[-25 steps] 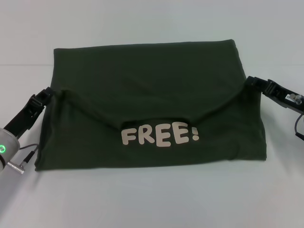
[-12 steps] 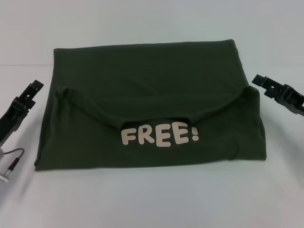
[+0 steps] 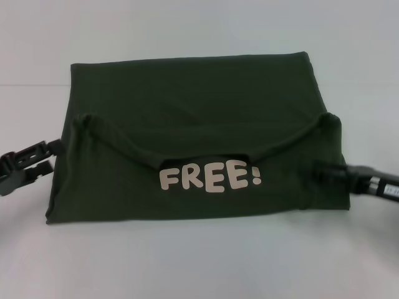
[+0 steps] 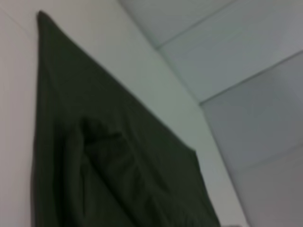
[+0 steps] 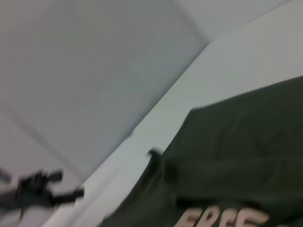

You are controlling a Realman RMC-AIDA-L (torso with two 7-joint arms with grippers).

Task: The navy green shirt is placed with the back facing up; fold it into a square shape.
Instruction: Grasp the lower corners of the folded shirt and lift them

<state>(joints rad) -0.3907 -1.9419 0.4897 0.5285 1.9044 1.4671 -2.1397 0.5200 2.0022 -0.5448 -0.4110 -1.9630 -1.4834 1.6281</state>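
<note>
The navy green shirt (image 3: 193,118) lies on the white table, its near part folded up over it so the white "FREE!" lettering (image 3: 210,177) faces up. My left gripper (image 3: 56,155) sits open at the shirt's left edge, level with the folded flap, with nothing between its fingers. My right gripper (image 3: 321,172) reaches in over the shirt's near right corner, black against the dark cloth. The left wrist view shows only the shirt (image 4: 94,156), table and wall. The right wrist view shows the shirt (image 5: 236,165) and, far off, the left gripper (image 5: 42,191).
White table (image 3: 199,261) surrounds the shirt on all sides, with bare surface in front and to either side. A pale wall (image 3: 187,25) rises behind the table's far edge.
Both grippers left the flap's upper corners, pulled outward, then moved up and nearer me. The left one is now at the shirt's left edge, the right one over its near right corner. The shirt has not moved.
</note>
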